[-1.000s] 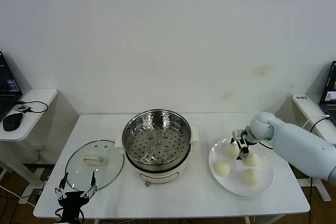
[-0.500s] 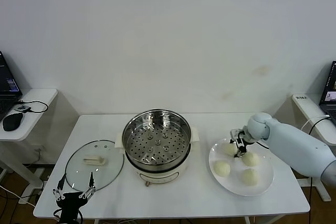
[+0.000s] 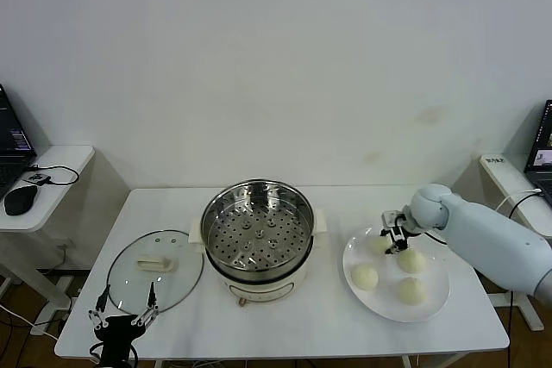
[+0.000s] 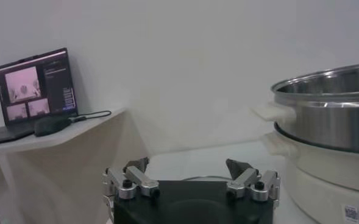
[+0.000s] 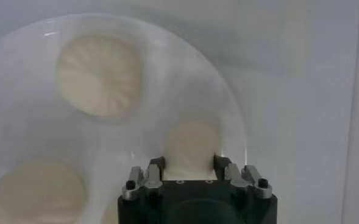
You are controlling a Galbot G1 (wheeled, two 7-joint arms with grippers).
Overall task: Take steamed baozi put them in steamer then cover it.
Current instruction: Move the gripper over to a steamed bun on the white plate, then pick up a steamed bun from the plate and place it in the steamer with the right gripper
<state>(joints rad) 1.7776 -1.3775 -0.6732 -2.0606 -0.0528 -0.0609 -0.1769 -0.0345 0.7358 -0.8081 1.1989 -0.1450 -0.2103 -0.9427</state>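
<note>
Four cream-white baozi lie on a white plate [image 3: 437, 275] at the table's right. My right gripper [image 3: 394, 239] is down at the plate's back left, shut on one baozi [image 3: 381, 244]; in the right wrist view [image 5: 188, 161] its fingers press both sides of that bun [image 5: 191, 143]. The other three baozi [image 3: 412, 260] [image 3: 365, 277] [image 3: 411, 290] lie free on the plate. The steel steamer [image 3: 257, 232] stands open at the table's middle, its perforated tray bare. My left gripper [image 3: 126, 316] is open and empty, parked at the front left; it also shows in the left wrist view [image 4: 188, 165].
The glass lid [image 3: 155, 270] with a white handle lies flat on the table left of the steamer. The steamer's wall [image 4: 331, 109] stands well clear of the left gripper. A side desk with a laptop and mouse [image 3: 19, 199] is at far left.
The right gripper has shifted slightly back and up at the back-left baozi. The left arm has barely moved.
</note>
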